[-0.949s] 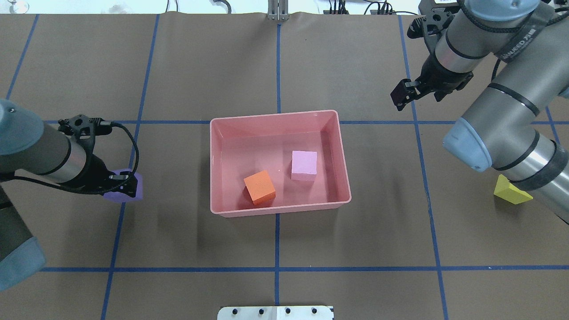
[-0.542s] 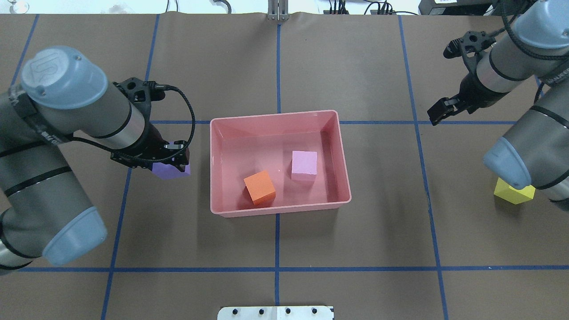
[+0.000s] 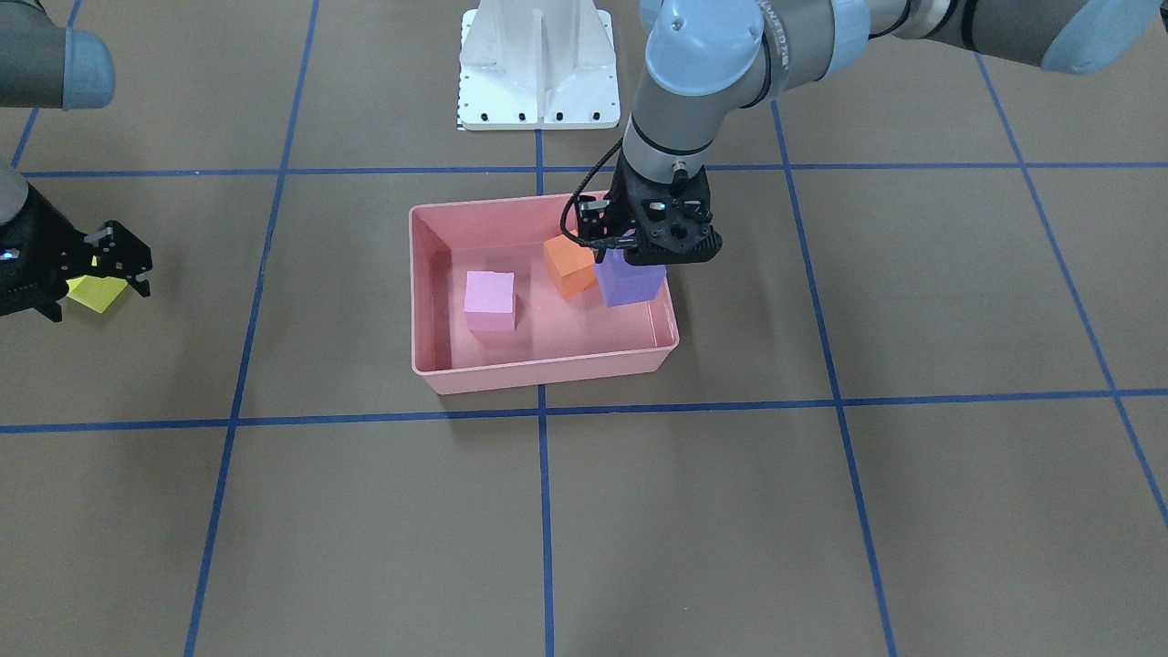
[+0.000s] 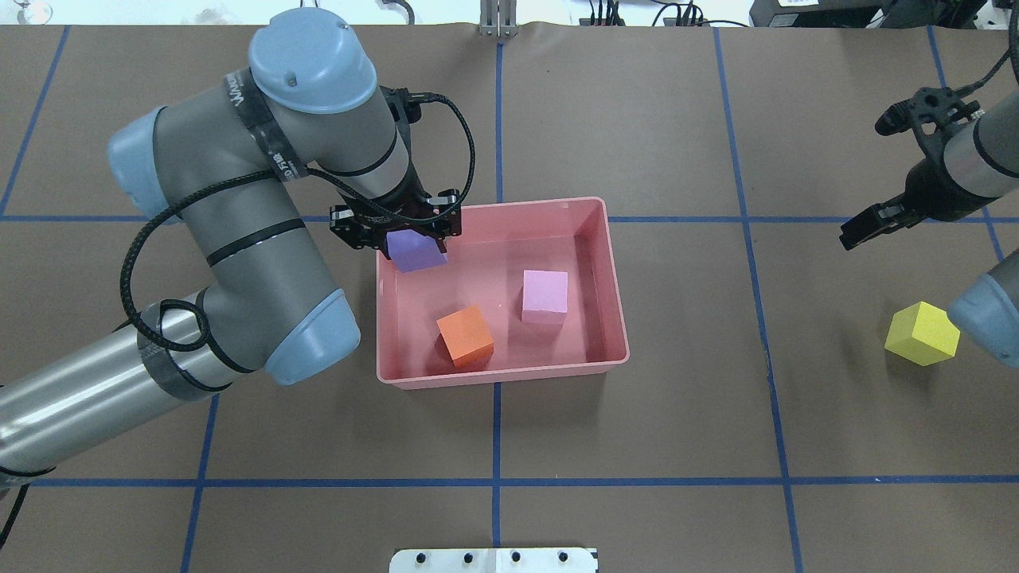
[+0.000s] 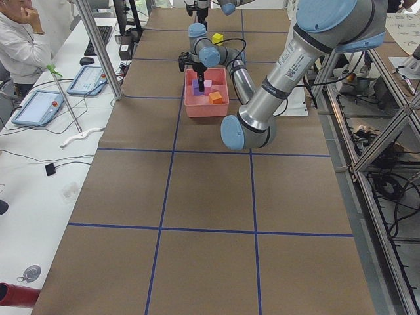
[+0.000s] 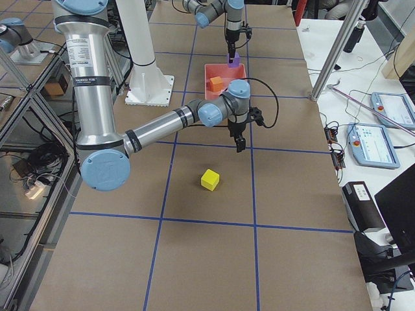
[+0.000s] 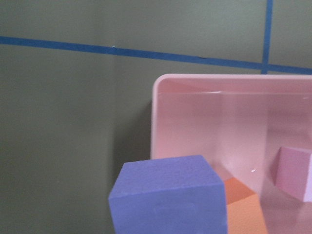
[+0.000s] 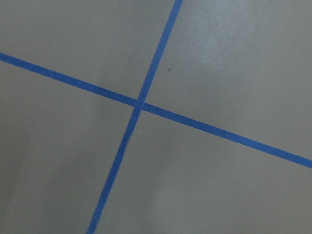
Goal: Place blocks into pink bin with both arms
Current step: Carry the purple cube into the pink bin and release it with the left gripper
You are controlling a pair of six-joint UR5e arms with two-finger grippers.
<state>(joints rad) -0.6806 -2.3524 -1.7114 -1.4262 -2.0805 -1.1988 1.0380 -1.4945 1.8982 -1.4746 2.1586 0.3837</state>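
Exterior front-facing: bin is a shallow salmon-pink plastic rectangle with a rolled rim. It sits flat on the brown-paper desk, long axis across the view, parallel to the crosswise blue tape lines. The left fingers point straight down and pinch the purple block by its sides. It hangs over the bin corner on the robot's left, the side away from the robot. The orange block and pink block lie on the bin floor, apart. The right fingers are spread and hold nothing; the yellow block shows between them, on the desk. White metal pedestal at top.

Overhead exterior: bin's long axis runs left-right. Purple block is slightly tilted and overlaps the rim at the far-left corner. Orange sits turned off the walls, pink squared to them. All are matte cubes. Right fingers hover at the right, apart from the yellow block, which sits corner-on to the grid.

Exterior left: left fingers stand vertical over the bin with the purple block beneath. Too small to judge the grip.

Exterior right: near arm's fingers point down, above the desk. Yellow block lies apart, nearer the camera. Purple block is raised over the bin's far end.

Left wrist-mounted: grainy purple face low in the foreground, the bin's rounded corner behind it. Orange shows just beside it, pink at the right edge.

Right wrist-mounted: only desk and crossing tape.
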